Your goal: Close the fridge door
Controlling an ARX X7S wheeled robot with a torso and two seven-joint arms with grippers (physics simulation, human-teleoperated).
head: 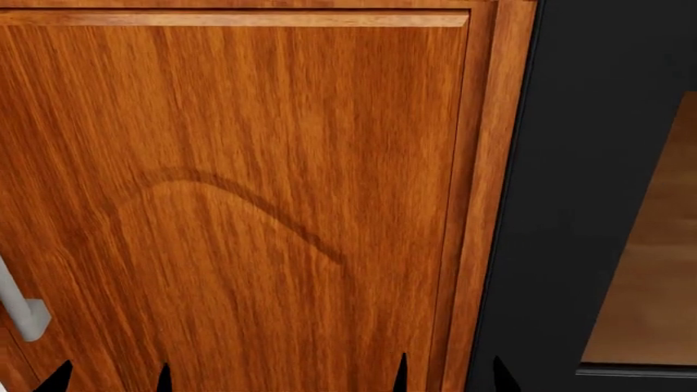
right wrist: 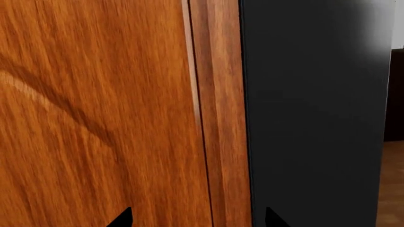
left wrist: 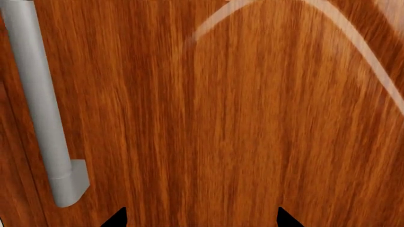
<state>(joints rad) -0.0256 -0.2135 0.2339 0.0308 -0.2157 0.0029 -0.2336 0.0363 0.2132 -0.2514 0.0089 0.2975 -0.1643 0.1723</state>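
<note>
Reddish wood cabinet door [head: 240,204] up close, grey handle [left wrist: 38,94] on it, black-framed glass window [head: 566,204] just beside, left gripper [left wrist: 202,218] and right gripper [right wrist: 198,218] both spread wide, holding nothing, cannot tell where fridge door is.

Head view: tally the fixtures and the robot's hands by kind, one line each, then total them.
Reddish wood cabinet door: 1
Grey metal handle: 1
Black-framed glass window: 1
Robot hands, only black fingertips showing at the lower edge, left hand and right hand: 2
Total: 5
</note>
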